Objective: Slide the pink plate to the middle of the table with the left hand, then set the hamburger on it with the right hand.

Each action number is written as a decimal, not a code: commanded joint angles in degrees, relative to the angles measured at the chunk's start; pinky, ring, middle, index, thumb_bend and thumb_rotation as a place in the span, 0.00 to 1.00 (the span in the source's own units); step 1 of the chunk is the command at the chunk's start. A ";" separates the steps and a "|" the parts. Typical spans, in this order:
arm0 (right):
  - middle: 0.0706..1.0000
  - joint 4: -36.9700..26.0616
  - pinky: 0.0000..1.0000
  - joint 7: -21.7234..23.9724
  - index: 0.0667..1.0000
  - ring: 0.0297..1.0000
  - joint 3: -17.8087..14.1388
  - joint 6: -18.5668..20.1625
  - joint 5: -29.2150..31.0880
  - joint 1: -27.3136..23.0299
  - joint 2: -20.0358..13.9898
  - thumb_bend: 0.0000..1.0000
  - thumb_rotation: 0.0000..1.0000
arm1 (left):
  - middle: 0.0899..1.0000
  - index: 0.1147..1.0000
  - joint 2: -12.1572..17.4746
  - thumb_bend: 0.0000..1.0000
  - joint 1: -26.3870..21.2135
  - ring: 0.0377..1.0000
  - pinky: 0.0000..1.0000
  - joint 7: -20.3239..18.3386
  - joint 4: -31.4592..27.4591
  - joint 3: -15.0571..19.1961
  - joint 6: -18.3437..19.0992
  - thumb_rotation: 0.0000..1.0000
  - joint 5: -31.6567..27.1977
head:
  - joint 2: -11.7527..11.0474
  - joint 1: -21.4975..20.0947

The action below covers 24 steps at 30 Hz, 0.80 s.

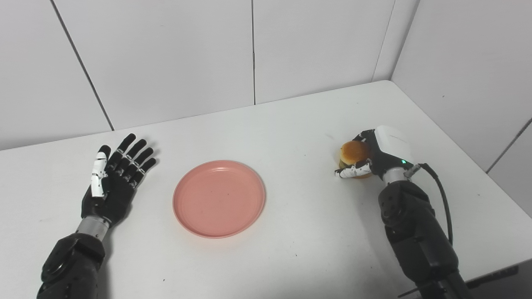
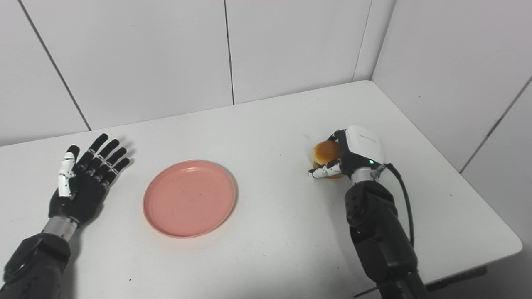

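- Your plate (image 1: 219, 198) sits near the middle of the surface (image 1: 291, 124), empty, with nothing touching it — so the slide looks done, as far as you can judge from where it lies.
- Your left hand (image 1: 113, 179) is held above the surface just beside the plate's left rim but apart from it, palm up, fingers (image 1: 132, 154) spread wide and holding nothing.
- Your right hand (image 2: 351, 155) is well apart from the plate, over on the right side, with its fingers wrapped around the hamburger (image 2: 325, 154).
- The hamburger seems low, at or barely off the surface — you cannot tell whether it is lifted yet.
- What you have left: carry the hamburger across to the plate, set it down and let go.
- Hidden from you: the white back of the right hand covers most of the grip, so only a thumb across the front of the bun shows; the far fingers and how firmly they hold are out of sight.
- The hamburger's lower half is partly masked by that thumb, so its fillings are hard to make out.
- Both forearms are cut off at the bottom edge.
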 commanded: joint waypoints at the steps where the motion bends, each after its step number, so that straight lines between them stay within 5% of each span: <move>1: 0.37 -3.17 0.23 -2.24 0.45 0.30 -0.39 0.06 0.53 -1.11 -1.51 0.51 0.13 | 0.87 0.87 -0.13 0.41 3.17 0.86 0.87 1.88 2.07 -0.69 3.99 1.00 1.74 | -0.10 0.17; 11: 0.38 -10.08 0.25 -1.00 0.45 0.32 0.69 -0.27 0.37 -1.87 -3.10 0.51 0.13 | 0.88 0.87 -1.10 0.41 3.73 0.87 0.88 2.28 1.07 -1.11 3.52 1.00 1.91 | -0.14 3.27; 24: 0.40 -15.23 0.25 4.26 0.45 0.33 4.13 0.08 -2.66 -6.39 -0.64 0.51 0.13 | 0.90 0.90 -2.92 0.40 6.11 0.89 0.90 4.53 -4.49 -2.75 4.91 1.00 2.13 | 0.18 10.43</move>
